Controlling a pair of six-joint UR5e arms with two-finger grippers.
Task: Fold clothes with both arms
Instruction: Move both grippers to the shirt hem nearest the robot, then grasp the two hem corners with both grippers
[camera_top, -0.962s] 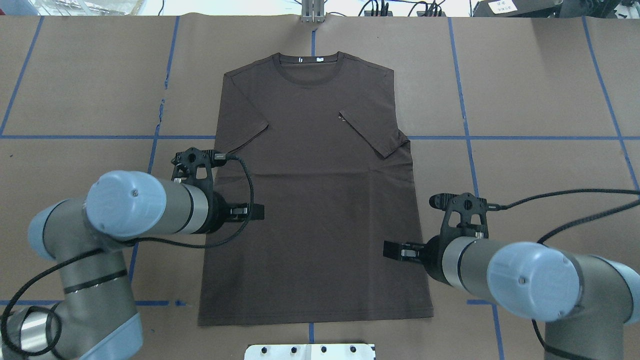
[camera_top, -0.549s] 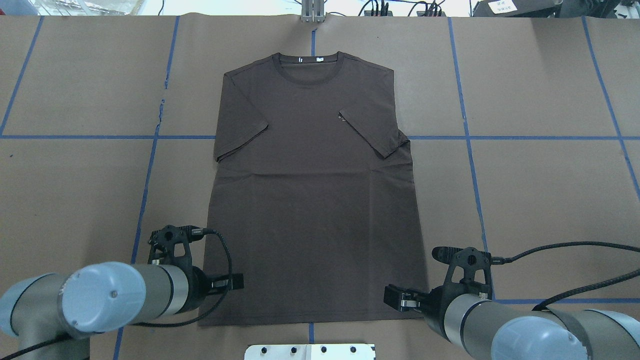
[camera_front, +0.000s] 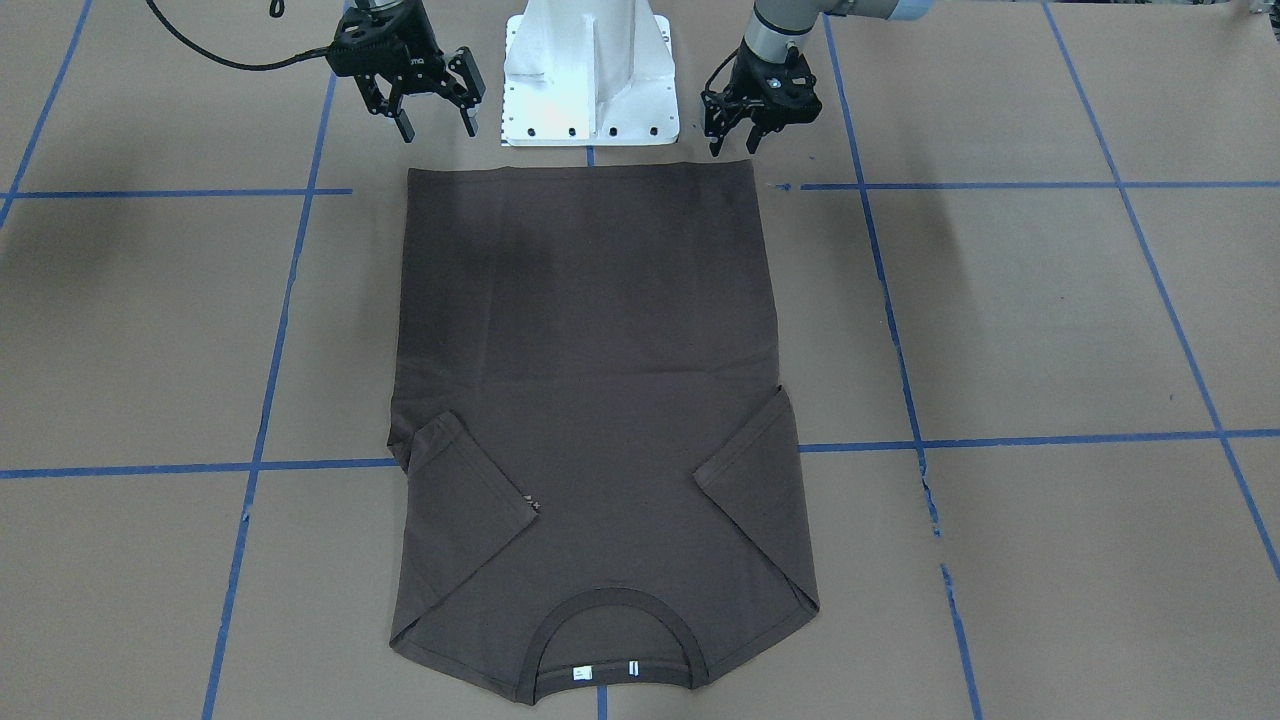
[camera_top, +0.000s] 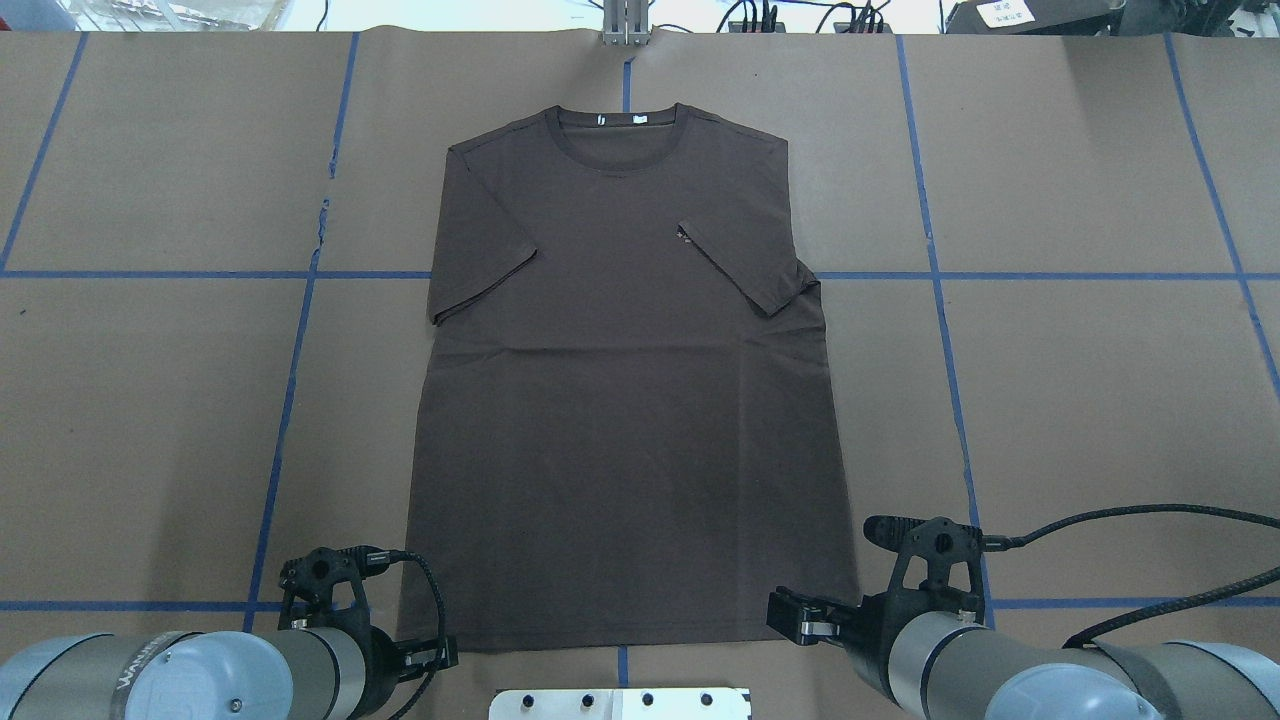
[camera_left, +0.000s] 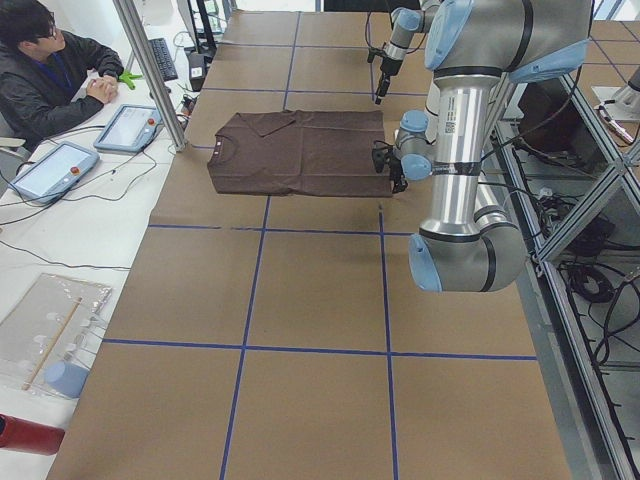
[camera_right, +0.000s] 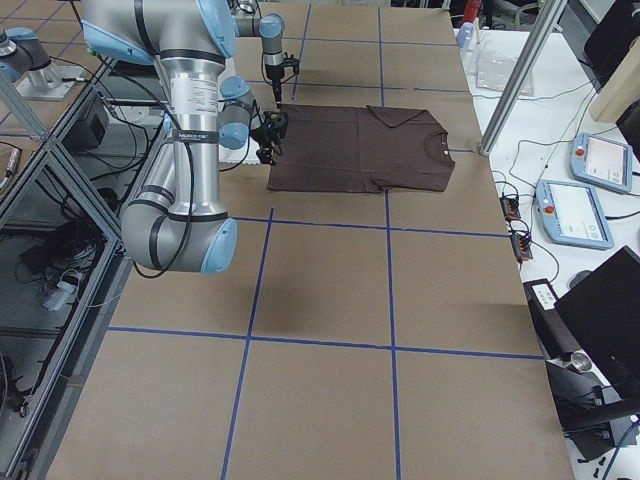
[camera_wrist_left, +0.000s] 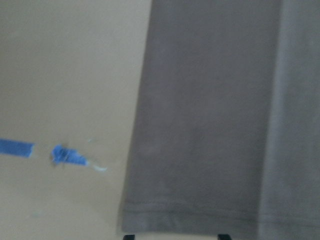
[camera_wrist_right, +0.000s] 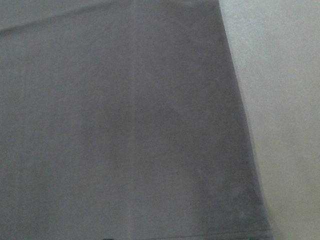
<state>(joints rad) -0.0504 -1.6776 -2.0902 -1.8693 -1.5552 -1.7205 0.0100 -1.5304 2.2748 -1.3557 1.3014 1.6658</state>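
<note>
Brown T-shirt flat on tabletop, sleeves tucked in. Left claw & right claw both spread apart at its hem corners, prob. to pinch hem for fold.

The T-shirt is showing plain dark brown, its neck tags gleaming white. The table is wearing tan paper, crossed by blue tape lines. The right arm is showing silver-grey, its cap light blue.

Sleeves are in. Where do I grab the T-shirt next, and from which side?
Grip the T-shirt's two hem corners from the robot's side: that edge lies flat and straight nearest the base, and the open left gripper and right gripper hover by one corner each.
</note>
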